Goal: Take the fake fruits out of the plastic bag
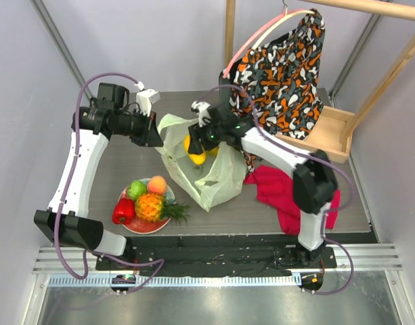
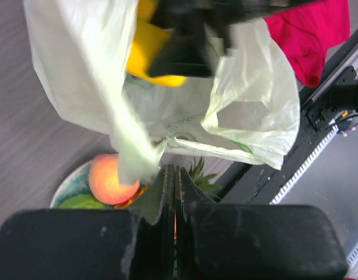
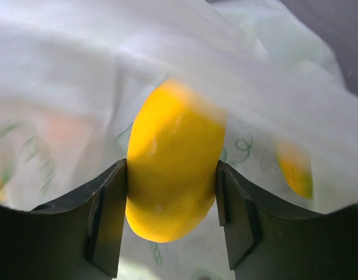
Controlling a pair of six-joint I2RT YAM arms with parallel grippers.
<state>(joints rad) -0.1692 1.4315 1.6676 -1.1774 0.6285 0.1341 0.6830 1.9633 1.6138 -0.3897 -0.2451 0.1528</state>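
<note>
While the left gripper (image 2: 171, 186) pinches the bag (image 1: 217, 179) by its rim, the right gripper (image 3: 171, 189) clamps a yellow mango (image 3: 167, 146) at the bag's mouth; film draped over it could snag and lift the bag, or the smooth fruit could slip back in

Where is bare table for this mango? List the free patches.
Bare table runs along the near edge between the plate and the red cloth, before the plastic bag. Another strip lies behind the bag, at the far edge. The plate is crowded with fruits.
</note>
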